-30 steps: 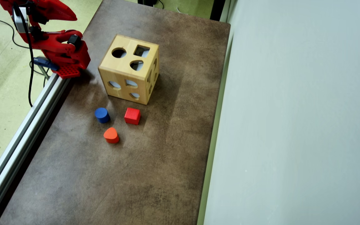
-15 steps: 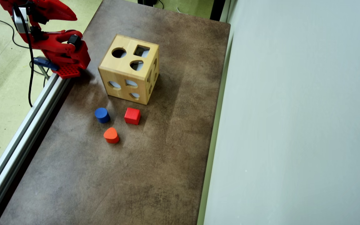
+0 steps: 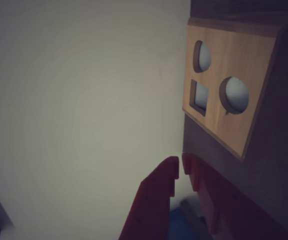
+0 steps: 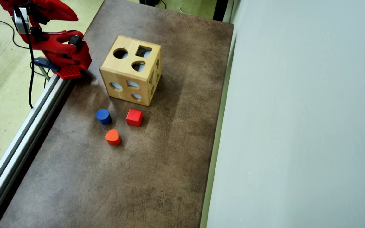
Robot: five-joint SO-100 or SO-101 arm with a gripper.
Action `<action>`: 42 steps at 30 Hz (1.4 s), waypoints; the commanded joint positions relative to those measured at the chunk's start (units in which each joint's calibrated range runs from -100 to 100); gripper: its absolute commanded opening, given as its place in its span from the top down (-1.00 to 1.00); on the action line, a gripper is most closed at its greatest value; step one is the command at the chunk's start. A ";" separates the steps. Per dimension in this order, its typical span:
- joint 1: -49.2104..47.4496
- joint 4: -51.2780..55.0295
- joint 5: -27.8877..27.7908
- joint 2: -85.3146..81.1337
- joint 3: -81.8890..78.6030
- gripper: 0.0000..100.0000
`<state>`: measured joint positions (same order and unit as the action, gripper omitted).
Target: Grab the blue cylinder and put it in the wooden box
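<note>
- Across most of the overhead view lay the mottled brown worktop (image 4: 157, 177), bordered by a pale grey wall panel (image 4: 296, 126) on the right and an aluminium rail (image 4: 21, 148) on the left; its bare middle gave the arm room to work.
- At the upper left corner sat the red jointed robot arm (image 4: 55, 47), folded back over its base beside the rail, well apart from the blocks, which suggested the reach had not yet begun.
- Near the arm stood the large light-wood box with shaped cut-outs (image 4: 131, 70), upright on the worktop, its top face showing a round hole, a square hole and a rounded one; the round hole was probably the entry for the cylinder.
- In the wrist view the red two-finger end effector (image 3: 180, 167) pointed toward the wall beside the box (image 3: 224, 95), fingertips nearly together with only a sliver between them and nothing gripped.
- Below the box in the overhead view rested the small red cube (image 4: 134, 117), apart from its neighbours.
- Just below that pair lay the orange-red rounded block (image 4: 112, 137).
- Left of the cube stood the short dark blue cylinder (image 4: 103, 116) on its flat end, clear of the box, so the fingers could likely close round it from above.
</note>
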<state>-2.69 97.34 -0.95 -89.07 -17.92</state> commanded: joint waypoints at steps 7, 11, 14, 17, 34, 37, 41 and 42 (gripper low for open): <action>3.07 0.09 -0.34 30.94 25.53 0.95; 11.16 0.09 -0.39 37.82 28.21 0.95; 17.26 -0.07 -0.44 40.62 28.03 0.95; 23.20 -0.07 -2.39 44.10 28.03 0.95; 50.24 -0.39 -25.59 70.17 27.94 0.95; 50.61 -0.39 -28.23 76.29 27.94 0.95; 50.61 -0.47 -30.62 83.59 27.94 0.95; 50.54 -0.47 -31.21 85.29 27.94 0.95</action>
<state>47.61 97.34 -30.26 -7.54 8.26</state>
